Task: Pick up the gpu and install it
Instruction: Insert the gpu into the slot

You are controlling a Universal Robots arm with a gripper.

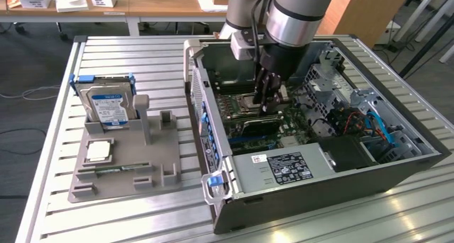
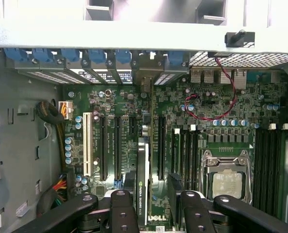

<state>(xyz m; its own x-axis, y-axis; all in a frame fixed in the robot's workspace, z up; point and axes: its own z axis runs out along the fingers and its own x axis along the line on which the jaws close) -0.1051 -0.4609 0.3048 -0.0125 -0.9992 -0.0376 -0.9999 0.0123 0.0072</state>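
1. Slatted metal table under everything, with desks and white boxes in the background.
2. PC case lies on its side with the side panel off, at the exterior view's right.
3. Robot arm comes down from the top, straight into the case.
4. Grey plastic holder sits on the table beside the case, toward the exterior view's left.
5. Power supply is in the near end of the case. It has a black sticker with white print and a small white barcode label, both too small for me to read.
6. Motherboard is green, with long black slots, one white slot and blue clips along the edge. "DELL" is printed on it near the fingers.
7. Hard drive stands upright in the holder. Its label is blue, but the text isn't readable.
8. The gpu stands on edge on the motherboard, between the two fingers. The strip on its edge looks like "NVIDIA QUADRO". I can't tell if it's fully seated.
9. Gripper has its jaws wide apart, one finger on each side of the gpu. There's a visible gap, so it isn't clamping the gpu.
10. Processor chip lies flat on the holder.
11. Thin green memory stick rests in a slot on the holder just below the chip.
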